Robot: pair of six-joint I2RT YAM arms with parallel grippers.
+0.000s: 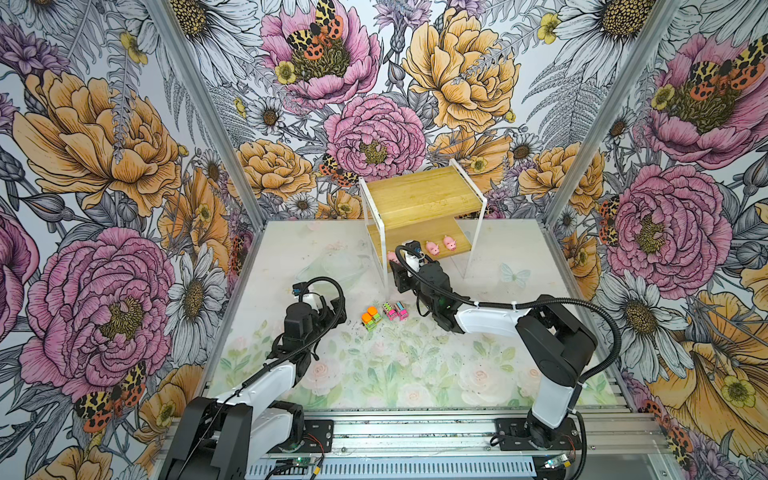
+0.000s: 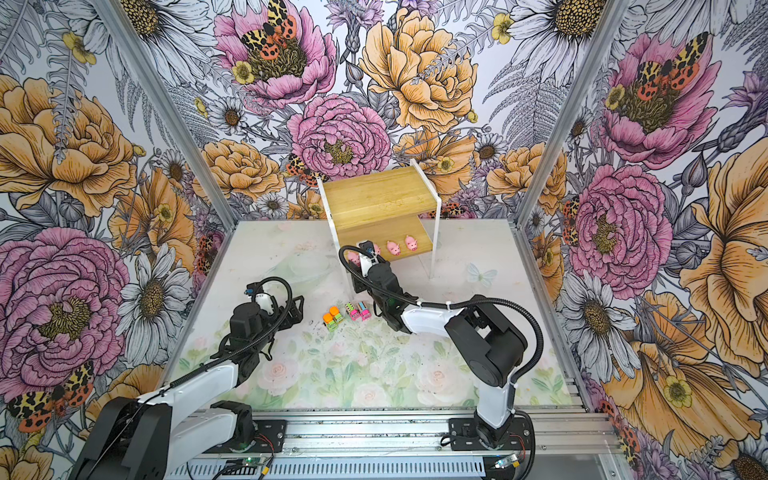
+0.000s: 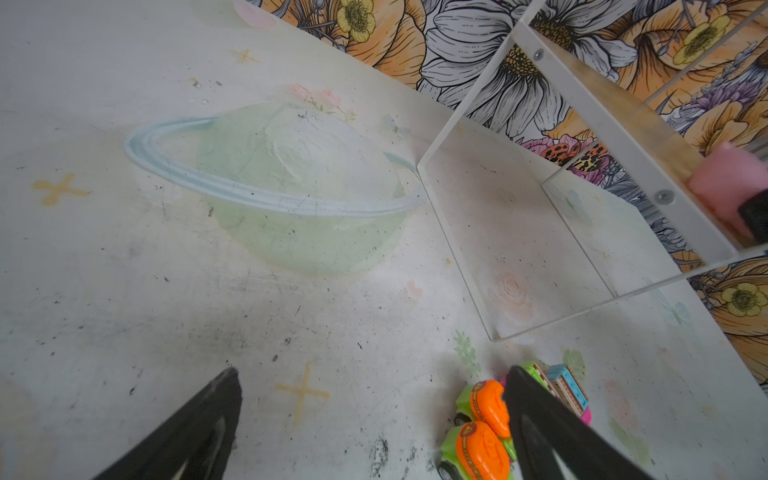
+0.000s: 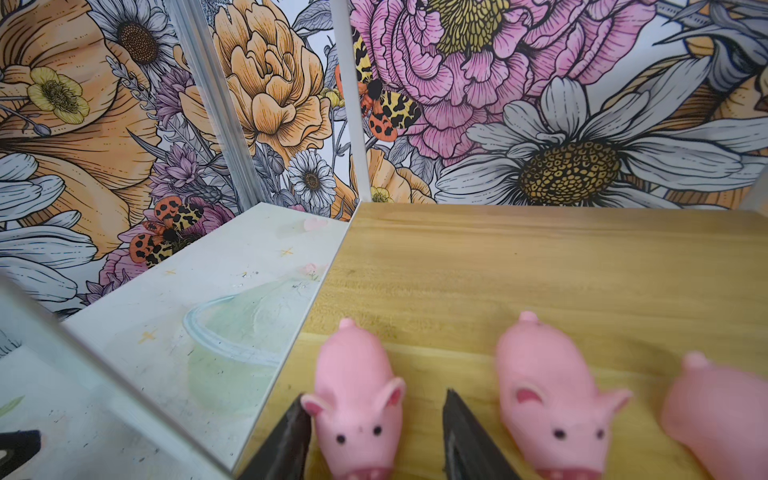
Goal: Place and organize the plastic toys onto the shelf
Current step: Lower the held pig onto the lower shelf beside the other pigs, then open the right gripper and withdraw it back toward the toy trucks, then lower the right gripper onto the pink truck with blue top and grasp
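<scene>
Right gripper (image 4: 376, 395) stands with its jaws parted around a pink pig (image 4: 353, 374) at the left end of the lower board of the shelf (image 4: 519, 270). The toy rests on its own feet and is released, not squeezed. One finger lies against the pig's ear while its mate stands clear of the flank.

The likeliest slip from here is on the way out. That touching finger could snag the ear and drag or tip the pig, which stands close to both the board's end and its front edge, so a small tug might drop it to the table (image 1: 415, 374). A sideways exit could also clip the white frame post (image 1: 372, 232) just beside the wrist and jolt the whole row.

The pig's long axis runs front to back across the board, snout toward the front edge and tail toward the wall. It sits parallel to the second pig (image 4: 548, 395) and third pig (image 4: 715, 411) beside it.

Left gripper (image 3: 372, 369) hangs wide open and empty over the table, just beside the orange-and-green trucks (image 1: 368, 319) and pink trucks (image 1: 395, 311), all not yet shelved.
</scene>
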